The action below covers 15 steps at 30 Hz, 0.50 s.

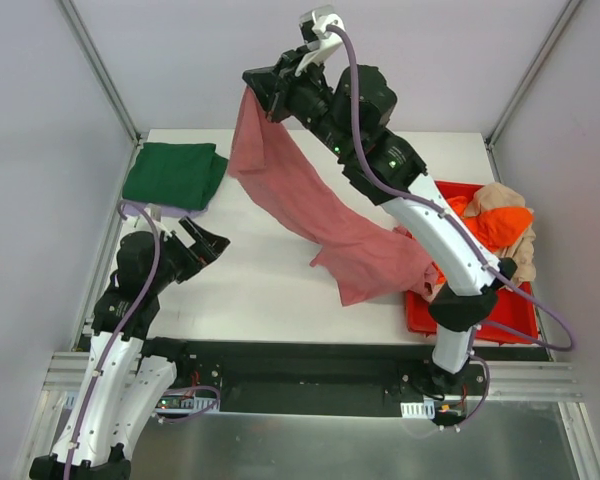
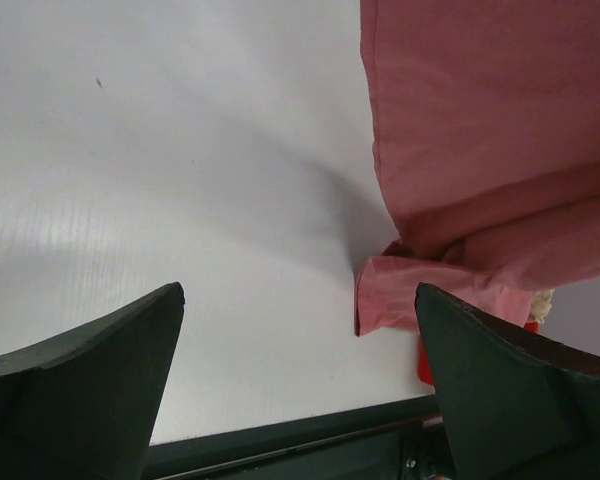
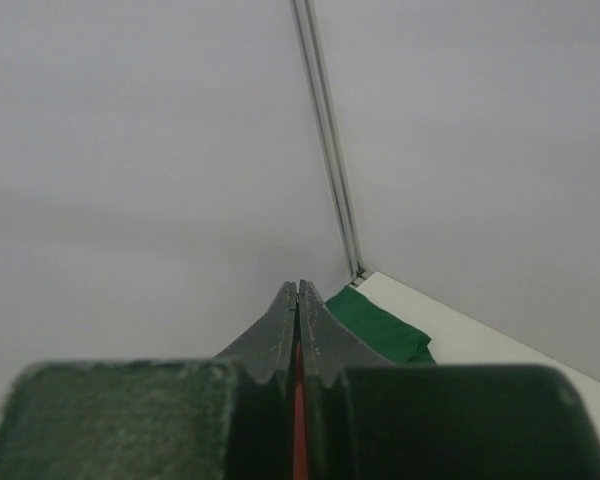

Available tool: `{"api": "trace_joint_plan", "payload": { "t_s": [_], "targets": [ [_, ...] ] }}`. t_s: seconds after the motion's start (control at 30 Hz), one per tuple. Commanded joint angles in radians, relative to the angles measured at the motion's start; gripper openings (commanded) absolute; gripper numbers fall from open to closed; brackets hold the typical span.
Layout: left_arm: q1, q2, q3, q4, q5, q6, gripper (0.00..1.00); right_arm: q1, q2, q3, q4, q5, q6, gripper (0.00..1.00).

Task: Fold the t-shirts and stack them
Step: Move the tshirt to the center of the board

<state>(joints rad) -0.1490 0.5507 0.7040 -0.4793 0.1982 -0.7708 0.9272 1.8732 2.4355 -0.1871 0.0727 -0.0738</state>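
**A:** Above the far side of the table (image 1: 250,290), the rose-red t-shirt (image 1: 310,210) is held up by one edge. It is pinched between the pressed-together fingers of the right gripper (image 1: 255,93).

**B:** Why is it raised so high?

**A:** Probably so the cloth can be hung out and drawn clear. Its lower end is draped across the table and onto the rim of the red bin (image 1: 460,325).

**B:** And the left gripper (image 1: 198,240)?

**A:** It is spread wide and nothing is held. It is kept low over the near left of the table and aimed at the hanging hem, likely so a second corner can be taken.

**B:** The other shirts?

**A:** A dark green t-shirt (image 1: 175,175) is laid folded at the far left corner, on top of a folded lavender one. The orange t-shirt (image 1: 505,222) and the beige t-shirt (image 1: 495,198) are heaped in the bin.
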Motion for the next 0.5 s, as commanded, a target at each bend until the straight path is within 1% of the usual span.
{"api": "trace_joint_plan", "payload": {
  "t_s": [0.0, 0.1, 0.17, 0.27, 0.33, 0.37, 0.4, 0.43, 0.47],
  "targets": [
    [0.006, 0.008, 0.005, 0.005, -0.049, -0.024, 0.99, -0.002, -0.173, -0.108, 0.095, 0.064, -0.05, 0.01],
    [0.006, 0.021, 0.011, 0.005, -0.028, -0.019, 0.99, -0.002, -0.256, -0.368, 0.04, 0.091, -0.054, 0.01],
    [0.006, 0.032, 0.012, 0.005, -0.023, -0.016, 0.99, -0.001, -0.293, -0.529, 0.009, 0.104, -0.022, 0.01],
    [0.006, 0.048, 0.015, 0.005, -0.02, -0.001, 0.99, -0.001, -0.315, -0.74, -0.043, 0.085, 0.023, 0.11],
    [0.006, 0.054, 0.011, 0.005, -0.008, 0.004, 0.99, -0.001, -0.336, -0.882, -0.061, 0.169, 0.096, 0.2],
    [0.006, 0.058, 0.006, 0.005, 0.0, 0.002, 0.99, -0.001, -0.351, -0.961, -0.029, 0.221, 0.118, 0.31],
    [0.006, 0.064, 0.003, 0.005, 0.004, 0.002, 0.99, -0.002, -0.368, -1.036, -0.005, 0.269, 0.126, 0.44],
    [0.006, 0.072, -0.001, 0.005, 0.013, 0.002, 0.99, -0.002, -0.382, -1.081, -0.002, 0.298, 0.124, 0.61],
    [0.006, 0.08, -0.004, 0.005, 0.024, 0.002, 0.99, -0.001, -0.397, -1.116, -0.015, 0.321, 0.115, 0.7]
  ]
}}
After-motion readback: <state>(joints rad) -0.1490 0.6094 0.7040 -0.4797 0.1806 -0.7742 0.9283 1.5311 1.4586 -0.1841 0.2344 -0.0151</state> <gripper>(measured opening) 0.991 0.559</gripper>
